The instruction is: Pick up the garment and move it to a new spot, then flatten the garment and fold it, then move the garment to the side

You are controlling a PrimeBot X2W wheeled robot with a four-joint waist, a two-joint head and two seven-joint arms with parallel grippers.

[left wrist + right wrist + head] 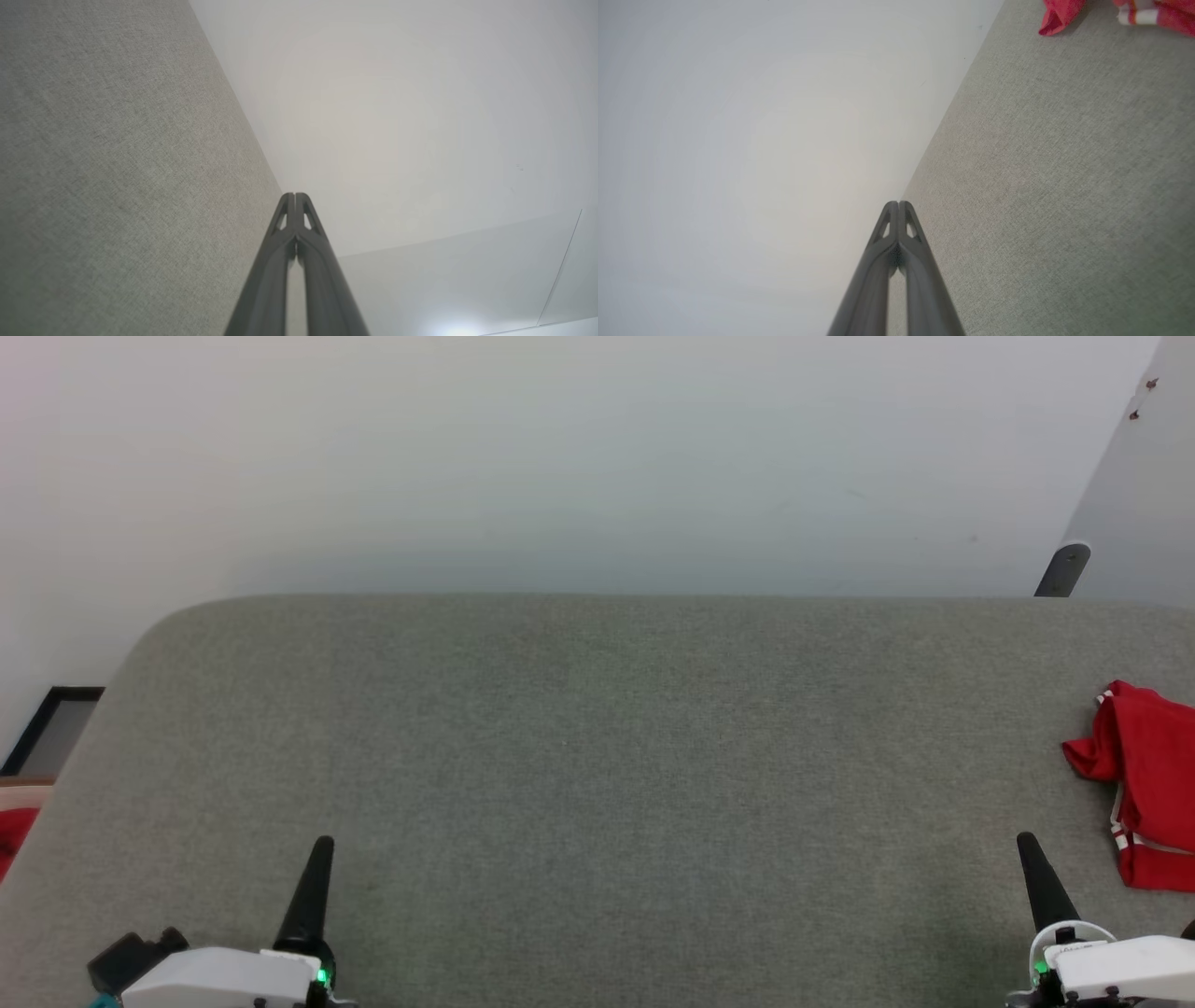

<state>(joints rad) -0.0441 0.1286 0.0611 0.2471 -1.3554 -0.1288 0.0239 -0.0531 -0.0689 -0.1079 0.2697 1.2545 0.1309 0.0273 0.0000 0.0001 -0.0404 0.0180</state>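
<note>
The garment (1150,775), red with a strip of white-and-red trim, lies bunched at the right edge of the grey fabric table (597,756), partly cut off by the picture's edge. In the right wrist view the garment (1153,14) sits at the top right corner. My right gripper (1027,845) is shut and empty, just left of the garment and apart from it. My left gripper (322,847) rests shut and empty at the lower left. Both wrist views show the fingers pressed together: left gripper (295,196), right gripper (899,204).
A pale wall (597,457) stands behind the table. A dark bracket (1062,569) rises at the far right edge. A black-framed panel (51,728) and a bit of red cloth (14,835) lie off the table's left side.
</note>
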